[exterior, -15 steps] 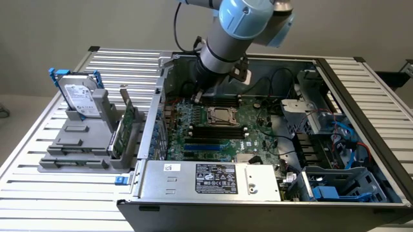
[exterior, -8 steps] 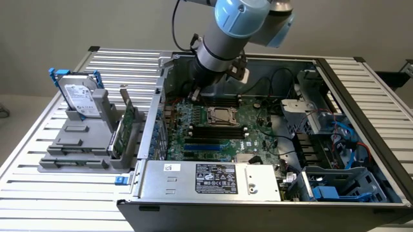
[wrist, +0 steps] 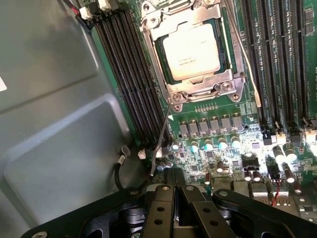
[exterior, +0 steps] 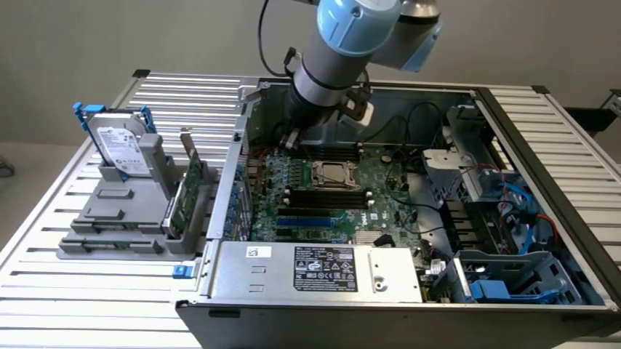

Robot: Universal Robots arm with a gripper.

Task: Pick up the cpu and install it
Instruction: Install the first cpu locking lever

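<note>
Hovering over the motherboard (wrist: 210,106), my claw (wrist: 177,179) is pinched shut on nothing; the cpu (wrist: 190,51) sits in its socket frame (wrist: 198,90), well apart from my claw.

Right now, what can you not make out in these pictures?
- Print on the cpu: wrist view, too small to read.
- Label on the hard drive: exterior view, too small to read.
- Base of the gripper: wrist view, cut off by the picture's edge.
- Back corner of the board: exterior view, the arm covers it.
- Near wall of the case: exterior view, cut off by the bottom edge.
</note>
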